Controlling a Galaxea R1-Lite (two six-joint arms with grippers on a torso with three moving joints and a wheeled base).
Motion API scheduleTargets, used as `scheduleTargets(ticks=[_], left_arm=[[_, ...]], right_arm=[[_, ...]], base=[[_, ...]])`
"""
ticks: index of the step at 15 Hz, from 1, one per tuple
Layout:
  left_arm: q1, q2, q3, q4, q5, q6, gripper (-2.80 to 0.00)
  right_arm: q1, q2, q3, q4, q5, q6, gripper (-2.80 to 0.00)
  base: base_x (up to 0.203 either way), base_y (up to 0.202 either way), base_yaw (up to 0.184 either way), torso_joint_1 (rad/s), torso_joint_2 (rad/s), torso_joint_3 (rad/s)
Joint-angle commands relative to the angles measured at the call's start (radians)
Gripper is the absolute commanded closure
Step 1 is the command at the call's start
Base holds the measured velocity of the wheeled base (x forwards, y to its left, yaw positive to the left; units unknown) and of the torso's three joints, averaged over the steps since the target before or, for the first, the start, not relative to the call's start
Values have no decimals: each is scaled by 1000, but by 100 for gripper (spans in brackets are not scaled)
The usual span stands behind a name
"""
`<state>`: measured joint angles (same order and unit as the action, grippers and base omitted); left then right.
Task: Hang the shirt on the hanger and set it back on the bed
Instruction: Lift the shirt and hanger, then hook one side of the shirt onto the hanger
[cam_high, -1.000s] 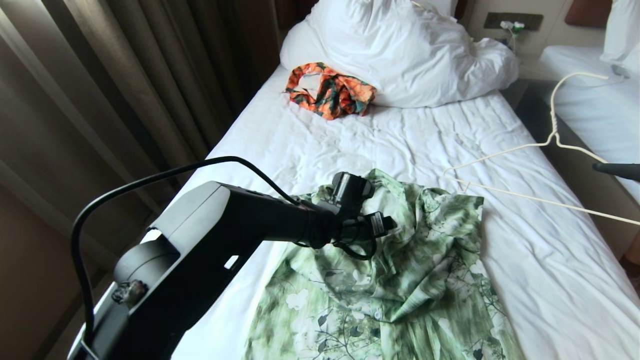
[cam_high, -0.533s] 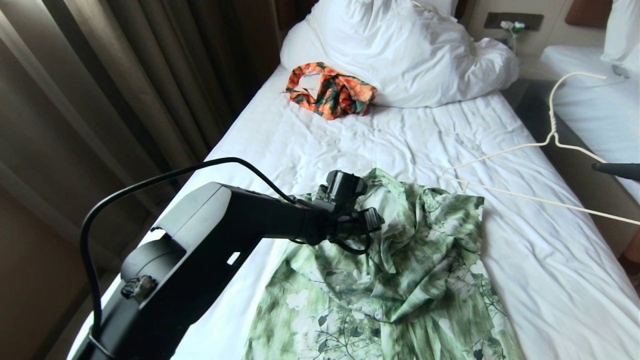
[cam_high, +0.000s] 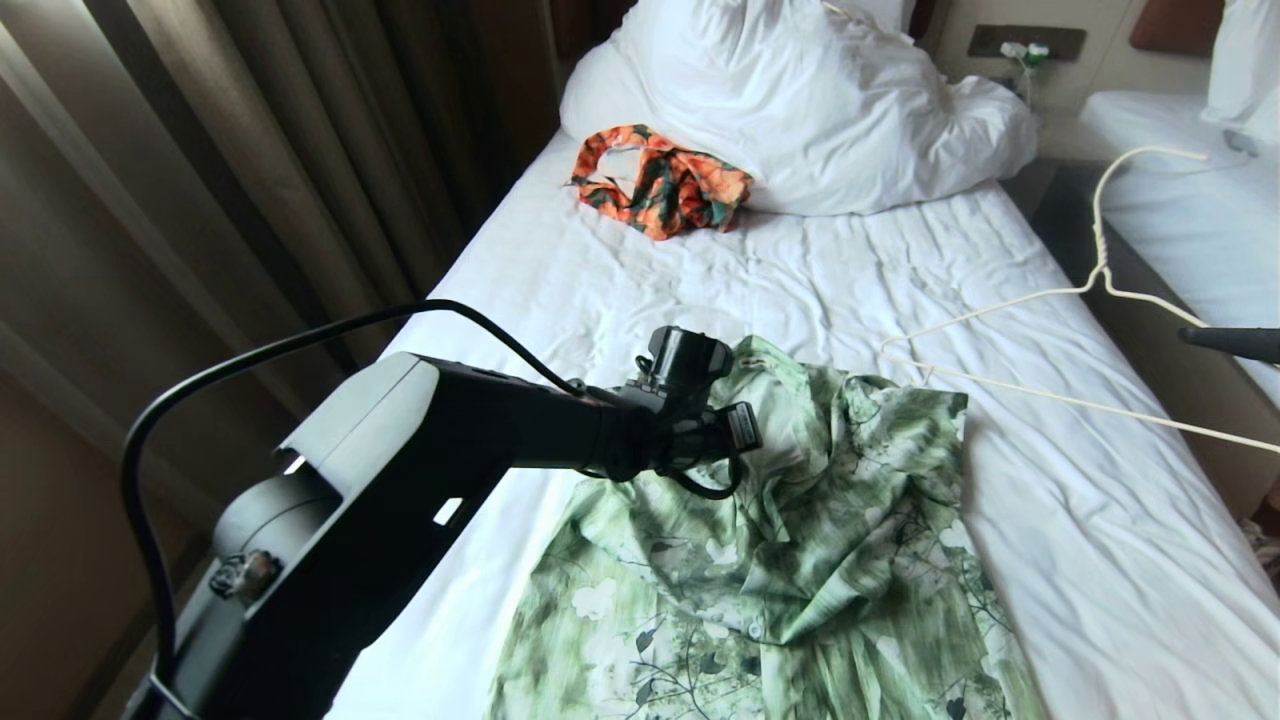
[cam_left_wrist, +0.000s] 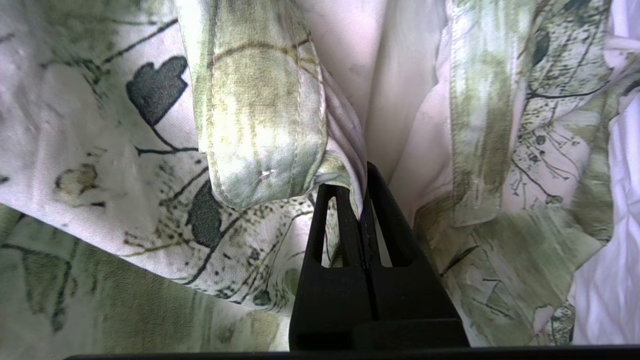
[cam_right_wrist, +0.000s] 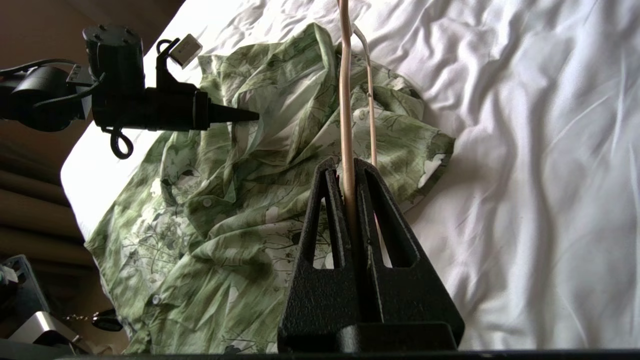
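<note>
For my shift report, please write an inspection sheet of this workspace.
Surface: bed, wrinkled white sheet.
Job's things: shirt crumpled on the bed; hanger lifted beside it.
Clutter: orange garment by the pillows.
Hands: left hand shut on the shirt near the collar; right hand shut on the hanger.
Cables: black cable looping over left arm.
Surroundings: curtains, second bed.
</note>
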<state>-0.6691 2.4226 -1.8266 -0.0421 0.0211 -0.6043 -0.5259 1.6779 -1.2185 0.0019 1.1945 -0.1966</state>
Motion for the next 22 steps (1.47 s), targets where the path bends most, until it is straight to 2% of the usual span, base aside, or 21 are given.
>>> scheduleTargets(ticks=[1,4,8,11,13,17,22], left_arm=[[0,-29,0,0,1,3,0],[-10,-125,34,8,0,10,0],[-85,-253,61,66,36,13,0],[-109,-293,63,112,62,14,0],[-111,-309,94,128,95,17,0],[-106,-298,115,126,98,43,0],[-92,-295,113,126,99,44,0]], right_arm=[[15,4,-1,5,7,0,0],[52,-4,9,52,-14,16,0],[184,1,42,85,-172,22,0],[259,6,79,84,-199,58,0],[312,-1,80,79,-201,114,0],[310,-86,63,77,-179,157,0],[314,-155,63,78,-128,226,0]], base=[[0,0,0,0,0,0],[0,0,0,0,0,0],[0,0,0,0,0,0],[0,0,0,0,0,0],[0,0,0,0,0,0],[0,0,0,0,0,0],[0,0,0,0,0,0]])
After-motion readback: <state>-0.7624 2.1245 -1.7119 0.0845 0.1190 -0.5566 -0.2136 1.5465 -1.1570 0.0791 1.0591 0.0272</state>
